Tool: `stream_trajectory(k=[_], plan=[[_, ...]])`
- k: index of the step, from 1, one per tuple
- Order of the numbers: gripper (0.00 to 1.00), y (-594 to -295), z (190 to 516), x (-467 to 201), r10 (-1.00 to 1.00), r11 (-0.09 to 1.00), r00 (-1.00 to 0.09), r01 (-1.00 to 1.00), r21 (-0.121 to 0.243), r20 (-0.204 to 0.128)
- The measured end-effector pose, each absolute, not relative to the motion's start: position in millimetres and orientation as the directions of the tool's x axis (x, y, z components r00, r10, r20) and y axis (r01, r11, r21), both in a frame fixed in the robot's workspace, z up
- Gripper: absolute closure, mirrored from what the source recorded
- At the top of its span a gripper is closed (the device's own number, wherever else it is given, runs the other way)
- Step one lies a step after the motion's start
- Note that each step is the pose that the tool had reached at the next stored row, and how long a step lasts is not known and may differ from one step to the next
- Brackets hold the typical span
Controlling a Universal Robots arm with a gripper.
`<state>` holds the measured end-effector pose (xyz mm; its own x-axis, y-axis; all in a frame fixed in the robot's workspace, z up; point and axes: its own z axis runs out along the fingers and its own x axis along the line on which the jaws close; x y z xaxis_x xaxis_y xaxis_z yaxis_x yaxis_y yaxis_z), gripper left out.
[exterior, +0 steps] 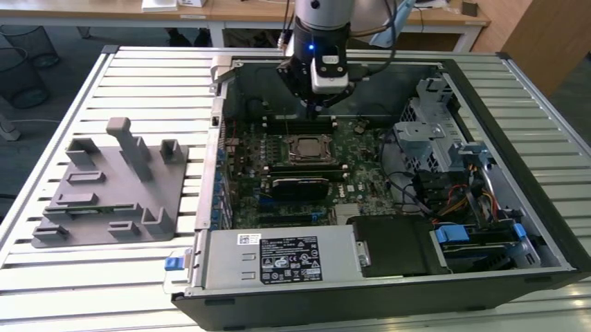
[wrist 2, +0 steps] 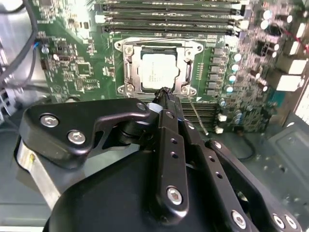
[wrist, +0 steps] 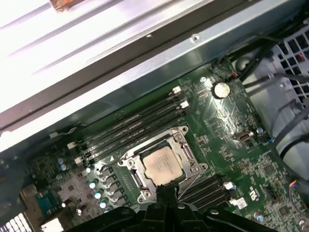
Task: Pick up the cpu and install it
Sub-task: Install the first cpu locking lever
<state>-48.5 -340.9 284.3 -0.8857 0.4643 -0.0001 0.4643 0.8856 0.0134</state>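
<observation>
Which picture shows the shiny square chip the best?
The second wrist view: the chip sits large and face-on in its socket. The first wrist view shows it from a slant; the exterior view shows it small.

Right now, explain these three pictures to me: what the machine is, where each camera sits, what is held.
A robot arm with a gripper hangs over an open computer case on a slatted table. One picture comes from a camera off the arm; the two wrist views ride on the arm and look down at the motherboard. The cpu lies in its socket. The gripper is shut and holds nothing. A grey holder tray sits at the exterior view's left.
</observation>
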Motion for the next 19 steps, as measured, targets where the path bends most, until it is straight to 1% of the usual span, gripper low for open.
stream_trajectory(k=[3,12,19], plan=[[0.89,-341.0,283.6,-50.1,0.428,0.904,-0.904,0.428,0.013,0.000],[0.89,-340.9,282.3,-76.8,0.413,0.910,-0.911,0.413,0.014,-0.001],[0.89,-341.0,279.0,-77.0,0.297,0.955,-0.955,0.297,0.013,-0.001]])
